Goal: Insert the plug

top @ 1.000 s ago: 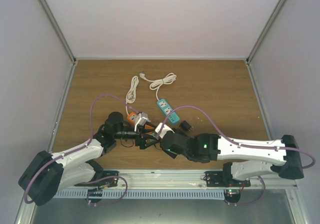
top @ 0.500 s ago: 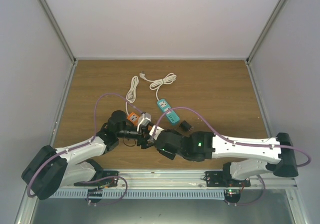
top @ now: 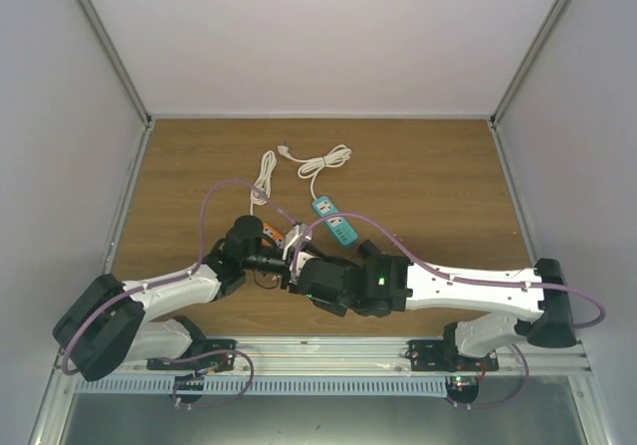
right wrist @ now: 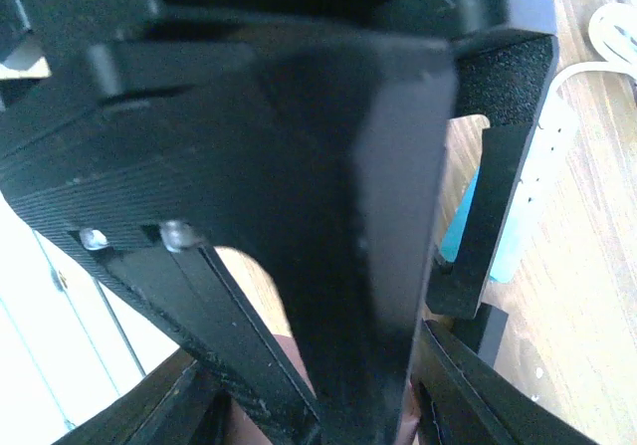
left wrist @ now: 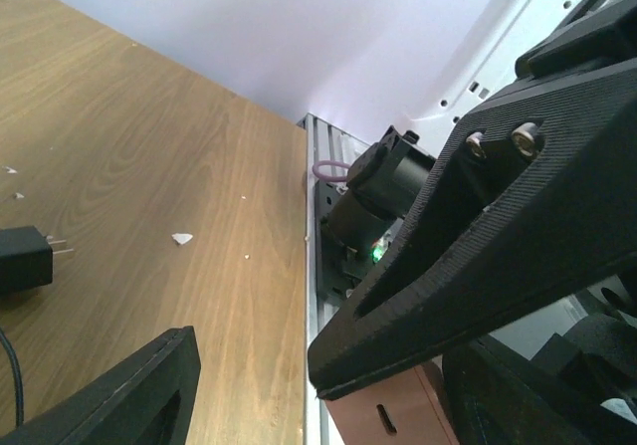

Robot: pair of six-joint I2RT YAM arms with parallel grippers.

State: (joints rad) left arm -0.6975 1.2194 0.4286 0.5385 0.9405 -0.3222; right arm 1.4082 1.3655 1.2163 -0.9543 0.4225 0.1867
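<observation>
The plug [left wrist: 25,258] is a small black box with two prongs, lying on the wood at the left edge of the left wrist view. In the top view it shows at the far edge of my right arm. My right gripper [top: 298,267] is shut on a salmon-pink block [left wrist: 403,407] with a slot in its face. My left gripper [left wrist: 328,405] is open around that block, with one finger [left wrist: 129,390] well clear of it. The two grippers meet over the near middle of the table, close to the teal power strip [top: 334,222].
An orange power strip lies just beyond the grippers. A coiled white cord [top: 323,161] runs from the teal strip, and a second white cable [top: 264,176] lies to its left. Metal rail [left wrist: 311,266] borders the table's near edge.
Both grippers have barely moved. The left jaws have narrowed around the block that the right gripper holds. The plug still shows from above.
</observation>
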